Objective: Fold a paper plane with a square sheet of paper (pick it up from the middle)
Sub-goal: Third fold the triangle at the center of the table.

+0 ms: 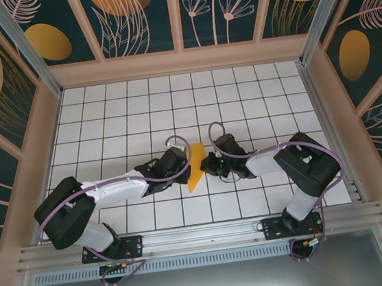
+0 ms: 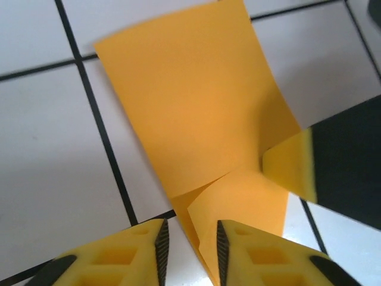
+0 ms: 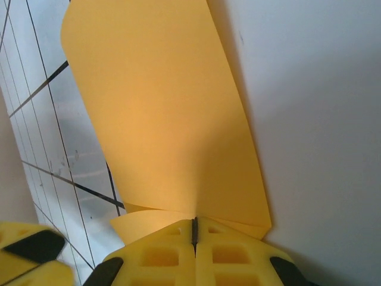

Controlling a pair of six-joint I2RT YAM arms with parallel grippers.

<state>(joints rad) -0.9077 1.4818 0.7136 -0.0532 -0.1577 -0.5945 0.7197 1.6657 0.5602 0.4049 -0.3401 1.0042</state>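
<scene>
The square sheet of paper is an orange-yellow creased wedge lying nearly flat on the white grid table, between my two grippers. In the left wrist view the paper spreads upward and its folded lower edge runs down between the fingers of my left gripper. Those jaws stand a little apart, with a gap beside the paper. My right gripper is shut on the paper at its lower crease. From above, the left gripper meets the wedge from the left and the right gripper from the right.
The white grid table is boxed in by dark walls painted with leaves and orange ovals. A metal rail runs along the near edge by the arm bases. The right gripper's finger shows in the left wrist view.
</scene>
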